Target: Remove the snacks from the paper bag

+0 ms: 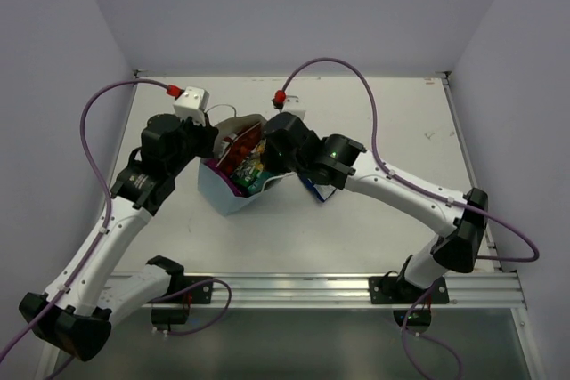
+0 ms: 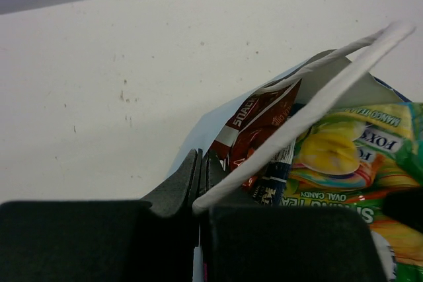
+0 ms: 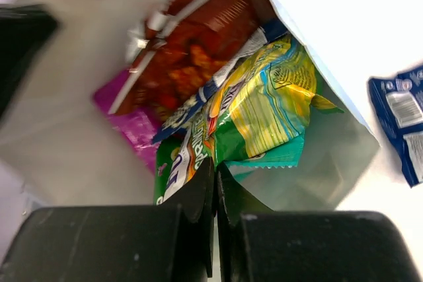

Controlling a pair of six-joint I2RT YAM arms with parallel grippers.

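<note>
The right gripper [image 3: 215, 186] is pressing its jaws fully together at the edge of a green packet [image 3: 177, 170] just ahead of its tips; whether any foil is caught between them I cannot tell. If it is gripping only a thin corner, the slick packet is probably going to slip free on the lift, or drag out the yellow-green packet [image 3: 271, 104] lying just beyond. The left gripper [image 2: 200, 176] is pinching the paper bag [image 2: 198, 130] at its rim beside the white handle [image 2: 317, 90], so a hard pull risks tearing the paper loose. The bag is standing upright, mouth gaping, with a crinkly red packet [image 3: 192, 51] and magenta packet [image 3: 132, 123] crowding farther in, and a blue packet [image 3: 400, 117] is lying outside, to the right gripper's right
</note>
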